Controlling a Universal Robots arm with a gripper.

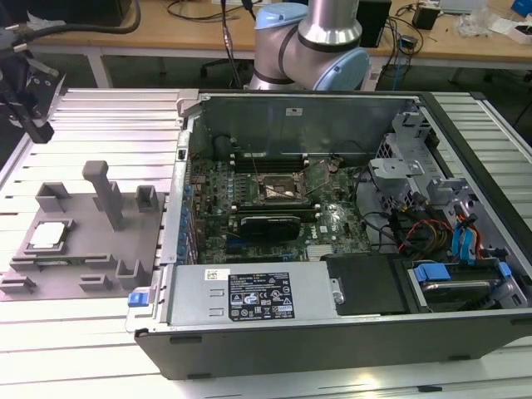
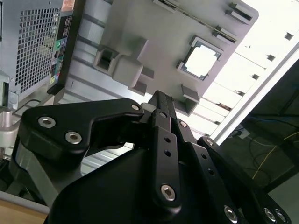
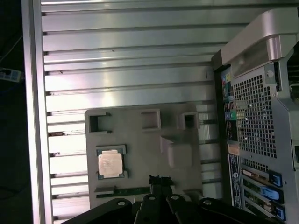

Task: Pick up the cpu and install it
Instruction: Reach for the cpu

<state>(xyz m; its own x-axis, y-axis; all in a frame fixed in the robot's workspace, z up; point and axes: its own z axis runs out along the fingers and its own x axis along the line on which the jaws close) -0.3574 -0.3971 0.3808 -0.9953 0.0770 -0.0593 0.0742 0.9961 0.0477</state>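
Now, at the exterior view's left, our black robot gripper point(image 2: 159, 95) hangs near the grey plastic fixture tray point(image 1: 83, 243), fingers drawn together on nothing. The small silvery square cpu point(image 1: 48, 235) lies nested in the tray's square recess, which likely keeps it located. Rightward, the open black computer case point(image 1: 332, 342) holds the green motherboard point(image 1: 332, 220) and its metal socket frame point(image 1: 278, 189).

Open case point(image 1: 349, 341): laid flat on slatted table point(image 1: 108, 108). In the exterior view, grey fixture point(image 1: 91, 241) is set at the case's 9 o'clock, with its post point(image 1: 106, 195) upright. Inside the case, power supply point(image 1: 249, 295) is mounted at 6 o'clock and cables point(image 1: 424, 233) are bundled at 3 o'clock.
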